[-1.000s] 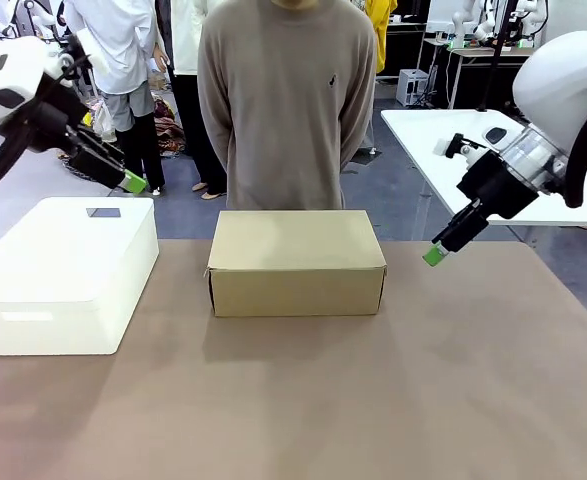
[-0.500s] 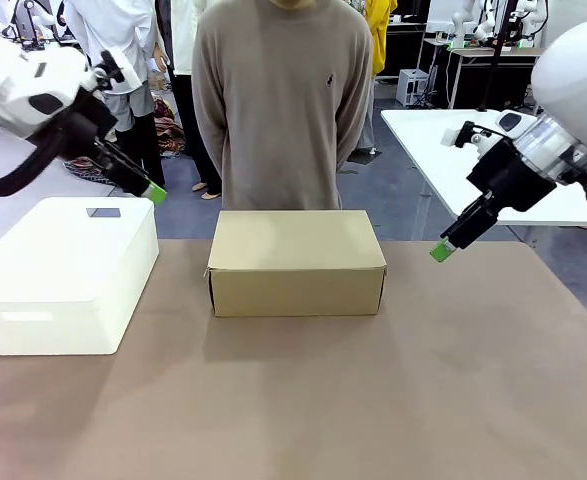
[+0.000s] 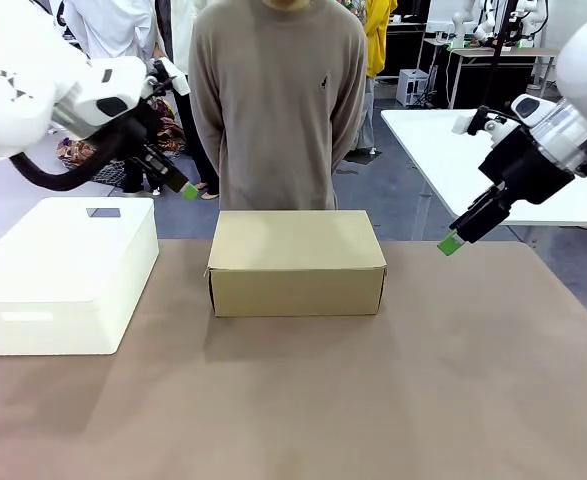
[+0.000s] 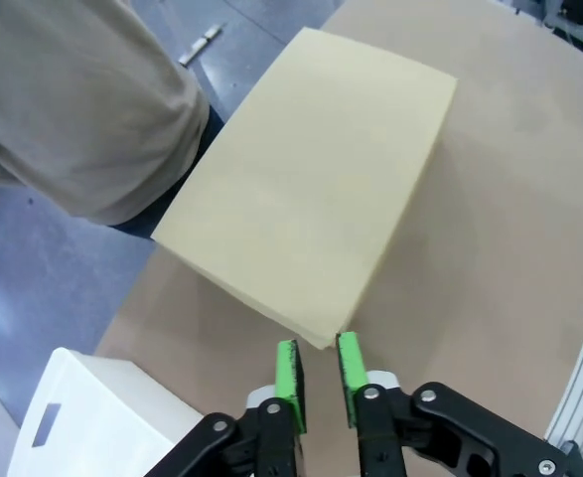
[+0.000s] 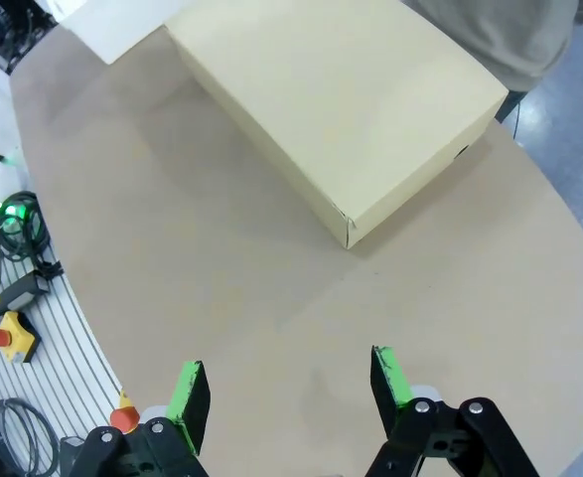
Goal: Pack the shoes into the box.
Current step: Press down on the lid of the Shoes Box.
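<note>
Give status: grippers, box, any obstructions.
Left gripper nearly shut, empty, above the box's corner. Right gripper open, empty, over bare table. Box closed. White plastic box beside it; person behind.

- The closed rectangular cardboard box [image 3: 296, 262] ahead of both pincers is plain tan-brown, unprinted.
- The flat tabletop [image 3: 373, 400] beneath is dull brown-grey.
- The large plastic box [image 3: 63, 272] below the left pincer [image 3: 189, 191] is white.
- Both pincers, left and right [image 3: 449, 244], are black with bright green pads.
- The person's knitted sweater [image 3: 276, 95] is taupe.
</note>
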`<state>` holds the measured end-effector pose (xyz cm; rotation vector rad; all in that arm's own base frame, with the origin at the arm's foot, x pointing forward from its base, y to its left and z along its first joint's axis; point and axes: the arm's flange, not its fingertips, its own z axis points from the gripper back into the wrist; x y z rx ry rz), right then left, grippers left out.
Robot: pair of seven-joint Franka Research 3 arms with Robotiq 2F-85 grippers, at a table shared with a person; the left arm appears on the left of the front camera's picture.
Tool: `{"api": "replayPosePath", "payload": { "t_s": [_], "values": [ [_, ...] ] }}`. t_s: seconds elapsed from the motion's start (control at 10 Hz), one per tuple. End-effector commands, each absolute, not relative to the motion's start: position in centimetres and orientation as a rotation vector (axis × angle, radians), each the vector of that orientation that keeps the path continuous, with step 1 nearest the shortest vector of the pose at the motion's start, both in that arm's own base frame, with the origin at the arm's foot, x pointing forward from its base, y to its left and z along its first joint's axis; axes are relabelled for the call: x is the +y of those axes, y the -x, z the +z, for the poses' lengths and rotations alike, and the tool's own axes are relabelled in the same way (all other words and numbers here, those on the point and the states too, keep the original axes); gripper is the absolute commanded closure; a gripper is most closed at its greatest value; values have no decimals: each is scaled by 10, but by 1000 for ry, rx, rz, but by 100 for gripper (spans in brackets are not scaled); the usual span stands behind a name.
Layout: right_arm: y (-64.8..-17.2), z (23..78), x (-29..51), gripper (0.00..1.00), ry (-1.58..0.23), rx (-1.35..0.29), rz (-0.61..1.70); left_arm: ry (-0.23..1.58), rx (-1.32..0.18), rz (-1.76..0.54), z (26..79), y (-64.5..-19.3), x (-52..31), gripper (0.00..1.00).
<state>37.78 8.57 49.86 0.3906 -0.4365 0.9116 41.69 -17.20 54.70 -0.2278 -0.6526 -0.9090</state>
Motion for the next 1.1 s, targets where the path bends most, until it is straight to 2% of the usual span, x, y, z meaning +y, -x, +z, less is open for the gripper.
{"api": "replayPosePath", "payload": {
  "t_s": [0.0, 0.1, 0.2, 0.8, 1.0],
  "values": [
    [-364, 498, 86, 14, -348, -447, 876, 229, -633, -868, 548, -432, -176, 100],
    [-363, 496, 83, 14, -335, -452, 872, 228, -653, -909, 547, -417, -172, 100],
    [-372, 501, 84, 14, -380, -444, 909, 228, -653, -909, 547, -417, -172, 100],
    [-369, 499, 83, 14, -396, -448, 914, 228, -653, -909, 547, -417, -172, 100],
    [-369, 519, 95, 14, -348, -434, 875, 275, -636, -861, 545, -433, -184, 100]
  ]
}}
